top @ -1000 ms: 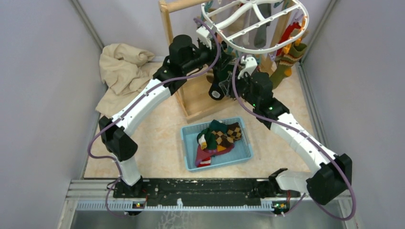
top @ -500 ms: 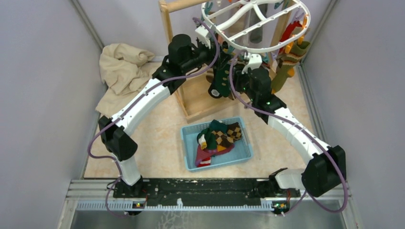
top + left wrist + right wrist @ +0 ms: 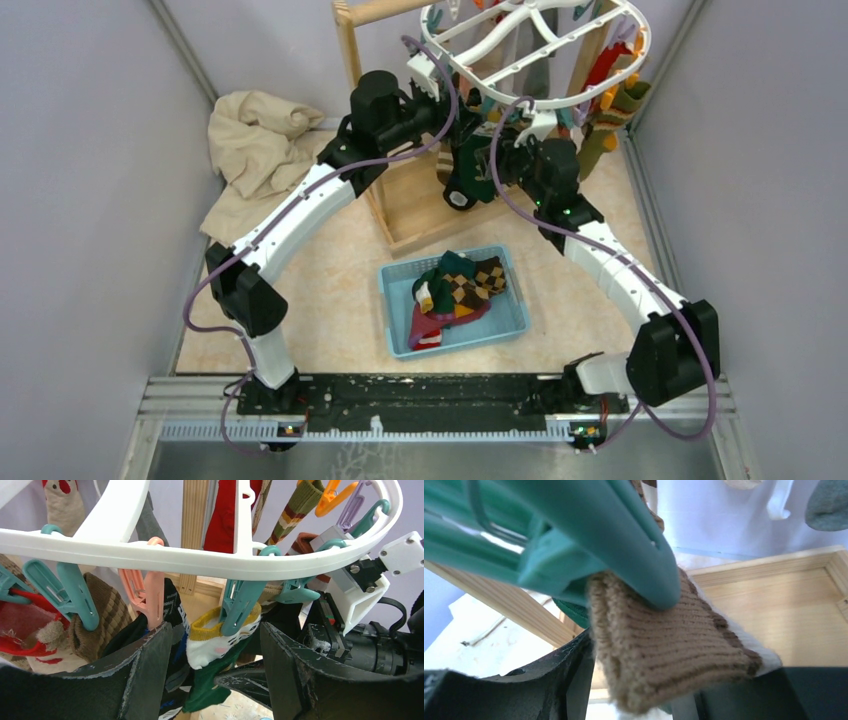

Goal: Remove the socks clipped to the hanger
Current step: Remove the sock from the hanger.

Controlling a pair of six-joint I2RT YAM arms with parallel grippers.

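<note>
The white oval hanger (image 3: 535,55) hangs from the wooden stand with teal, pink and orange clips under its rim (image 3: 200,557). In the left wrist view a green sock (image 3: 215,645) with a yellow cuff and a white face hangs from a teal clip. My left gripper (image 3: 215,675) is open around it, one finger on each side. A dark sock on a pink clip brushes the left finger (image 3: 145,675). In the right wrist view a tan knit sock (image 3: 664,645) is pinched by a teal clip (image 3: 624,545). My right gripper (image 3: 649,685) is open with that cuff between its fingers.
A blue basket (image 3: 395,310) on the floor holds several loose socks (image 3: 460,285). A beige cloth (image 3: 255,150) lies at the left wall. The wooden stand's base (image 3: 410,215) sits under both wrists. Red and striped socks (image 3: 605,120) hang at the hanger's right side.
My right arm has moved back under the hanger, and its jaws have widened around the tan sock. The left arm has stayed put.
</note>
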